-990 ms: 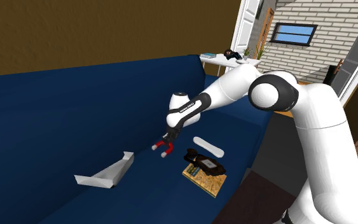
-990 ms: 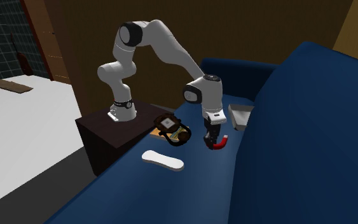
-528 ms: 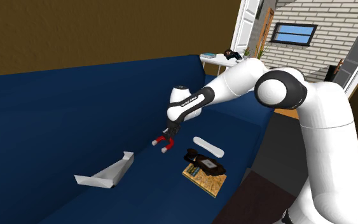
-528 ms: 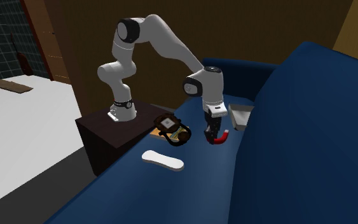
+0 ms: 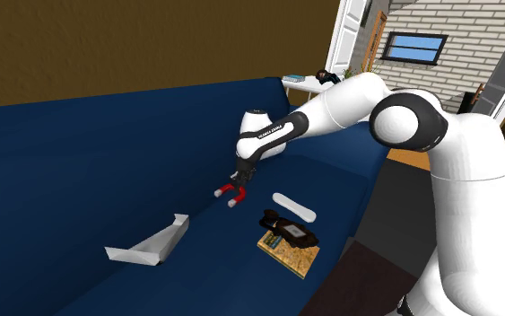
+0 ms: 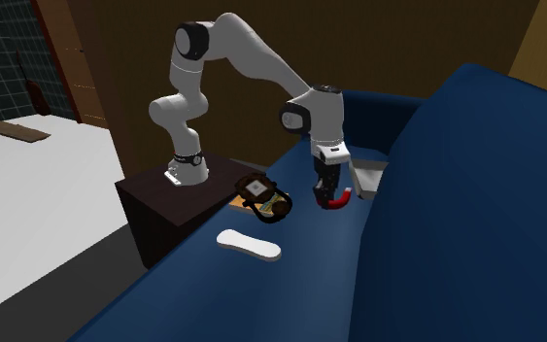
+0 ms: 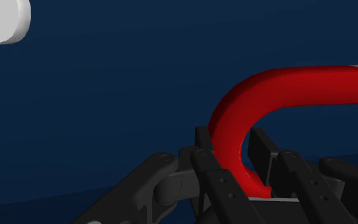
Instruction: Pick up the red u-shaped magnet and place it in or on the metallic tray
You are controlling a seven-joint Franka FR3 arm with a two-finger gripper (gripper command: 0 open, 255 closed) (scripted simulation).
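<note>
Raised since before, the gripper clasped the red magnet, the grey tray at its eight o'clock in the shoulder view.

Opposite exterior views share the sofa; wrist view hugs pincer.

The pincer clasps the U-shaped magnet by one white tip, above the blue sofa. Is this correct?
Not quite. The pincer clasps the U-shaped magnet by its red bend, not a white tip, above the blue sofa; the wrist view shows this.
</note>
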